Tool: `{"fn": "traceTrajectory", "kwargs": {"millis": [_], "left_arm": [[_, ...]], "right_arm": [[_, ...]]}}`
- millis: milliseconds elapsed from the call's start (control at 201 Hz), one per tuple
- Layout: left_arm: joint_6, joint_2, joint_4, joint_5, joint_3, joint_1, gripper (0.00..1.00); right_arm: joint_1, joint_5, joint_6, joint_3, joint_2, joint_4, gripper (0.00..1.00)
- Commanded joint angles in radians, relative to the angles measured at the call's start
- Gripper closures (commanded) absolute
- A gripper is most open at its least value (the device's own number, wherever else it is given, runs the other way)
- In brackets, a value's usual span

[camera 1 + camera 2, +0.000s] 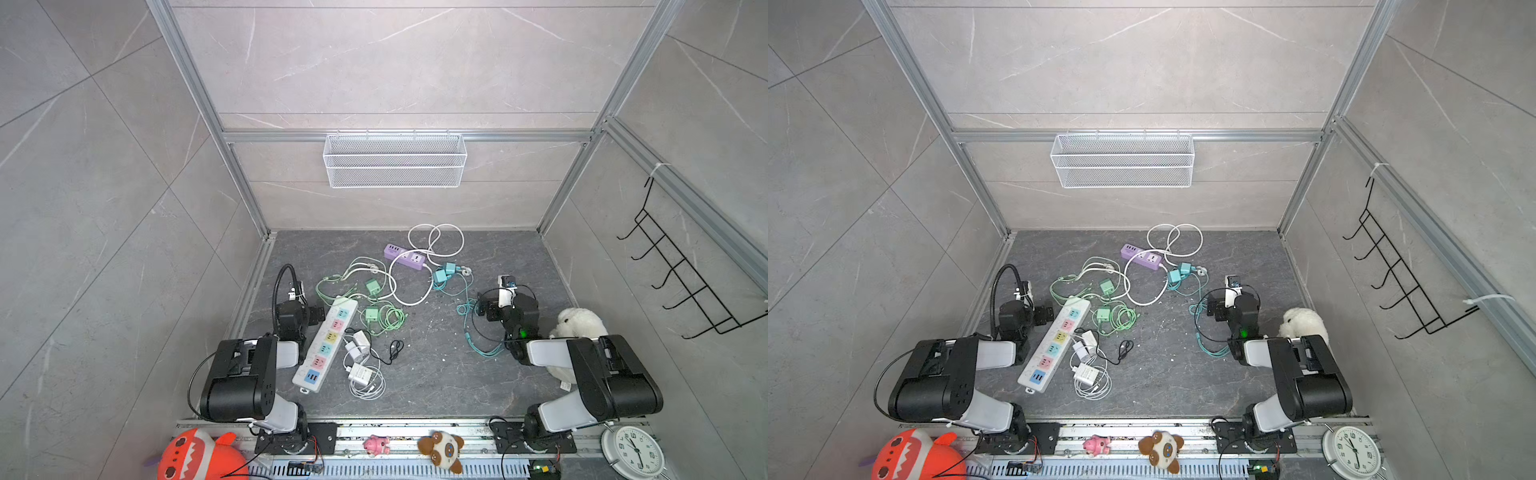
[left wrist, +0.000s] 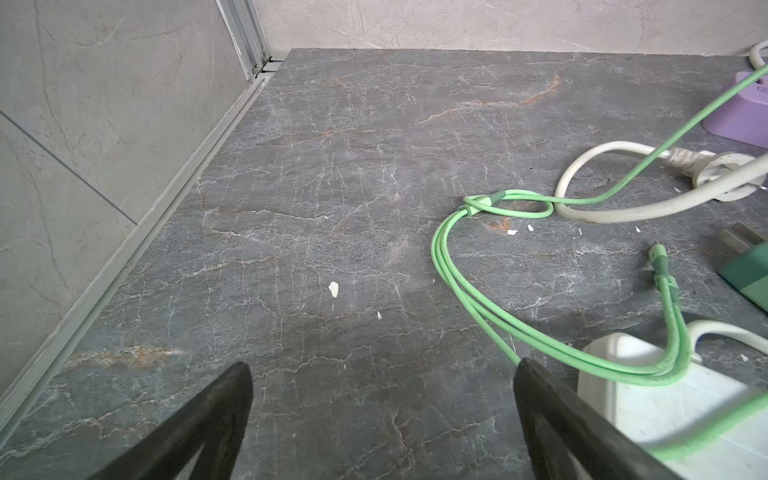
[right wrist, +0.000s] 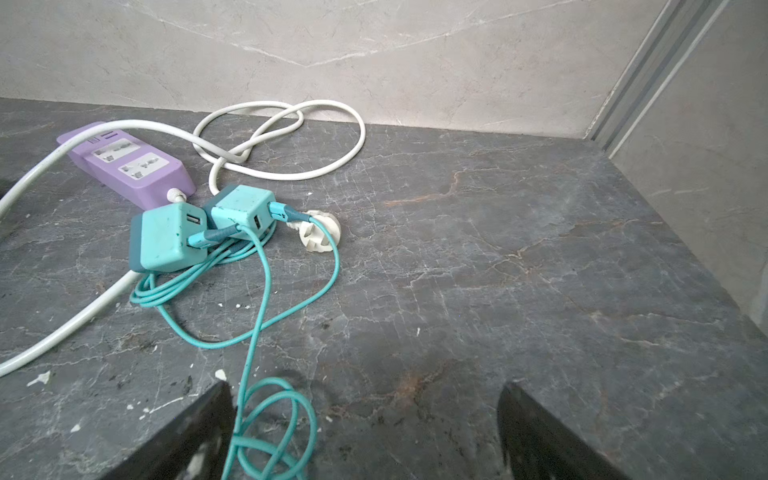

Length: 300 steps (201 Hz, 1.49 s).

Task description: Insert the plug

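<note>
- My right gripper (image 3: 365, 390) has its jaws spread wide and holds nothing; a loop of teal cable (image 3: 266, 415) lies on the table (image 3: 498, 270) between the fingers, not pinched.
- My left gripper (image 2: 382, 374) is equally wide and empty; it stands just beside the white strip (image 1: 328, 345), on its 9 o'clock side near the far end.
- Which plug is meant I cannot say for sure; I judge it is one of the two teal chargers (image 3: 168, 237), which lie close together just beside the purple strip (image 3: 133, 166).
- In both top views, with 12 o'clock at the back wall, the chargers lie at about 10 o'clock from my right gripper, near; my left gripper is well apart from them, so the right arm is the nearer one.
- The purple strip has its long axis from about 10 to 4 o'clock, sockets facing up; I think the plug must come down from above.
- The chargers are rounded cubes of matte plastic, a little scuffed, with a darker back part; their cables are thin and rubbery, loosely tangled.
- A round white plug (image 3: 318, 232) lies just beside the farther charger; its thick cord looks stiff.
- The table is dark, veined like stone, with white flecks.
</note>
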<state>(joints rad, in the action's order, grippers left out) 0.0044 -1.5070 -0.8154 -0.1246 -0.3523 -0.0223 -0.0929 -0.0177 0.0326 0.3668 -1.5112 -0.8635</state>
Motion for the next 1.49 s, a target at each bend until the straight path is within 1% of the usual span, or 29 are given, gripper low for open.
{"fn": "traceTrajectory", "kwargs": {"millis": [0, 1209, 1249, 1269, 1364, 1423, 1488], "left_arm": [[-0.009, 0.005, -0.037, 0.008, -0.003, -0.004, 0.00], [-0.009, 0.005, -0.035, 0.010, -0.006, -0.004, 0.00], [-0.009, 0.007, -0.037, 0.008, -0.004, -0.004, 0.00], [-0.009, 0.007, -0.037, 0.008, -0.004, -0.004, 0.00], [-0.005, 0.012, -0.038, 0.004, -0.006, -0.004, 0.00], [-0.001, 0.050, 0.041, 0.010, -0.032, -0.003, 0.00], [-0.004, 0.109, 0.203, 0.005, -0.093, -0.003, 0.00]], "right_arm": [[-0.001, 0.005, -0.012, 0.003, -0.005, 0.006, 0.01], [-0.004, 0.006, -0.015, 0.004, -0.006, 0.004, 0.01], [0.001, 0.002, -0.012, 0.001, -0.004, 0.000, 0.01], [-0.001, -0.019, -0.018, 0.005, -0.002, 0.003, 0.01], [-0.002, -0.071, -0.037, 0.051, 0.043, 0.121, 0.01], [-0.002, -0.080, -0.041, 0.119, 0.095, 0.296, 0.01], [-0.003, -0.068, -0.038, 0.178, 0.135, 0.416, 0.01]]}}
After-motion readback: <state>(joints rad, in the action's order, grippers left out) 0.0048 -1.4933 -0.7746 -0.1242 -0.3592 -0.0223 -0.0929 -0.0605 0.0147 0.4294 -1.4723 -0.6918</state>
